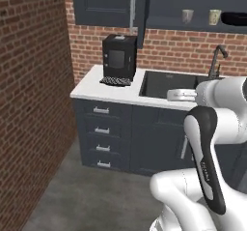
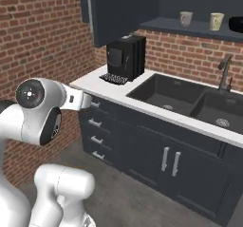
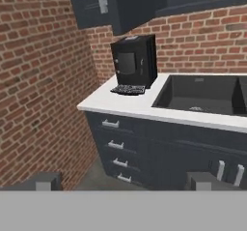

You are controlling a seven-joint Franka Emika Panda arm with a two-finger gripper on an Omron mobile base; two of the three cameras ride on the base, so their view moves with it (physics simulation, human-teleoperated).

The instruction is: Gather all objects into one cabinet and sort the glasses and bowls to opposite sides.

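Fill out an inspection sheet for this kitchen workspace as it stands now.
Surface: white counter over dark drawers, double sink set in it.
Job's things: two pale mugs and black bowl on the open cabinet shelf; cabinet door swung out.
Clutter: black coffee machine on the counter.
Grippers: gripper raised, facing the counter, fingertips apart, holding nothing.
Cables: nothing seen.
Surroundings: brick walls, faucet, grey floor.
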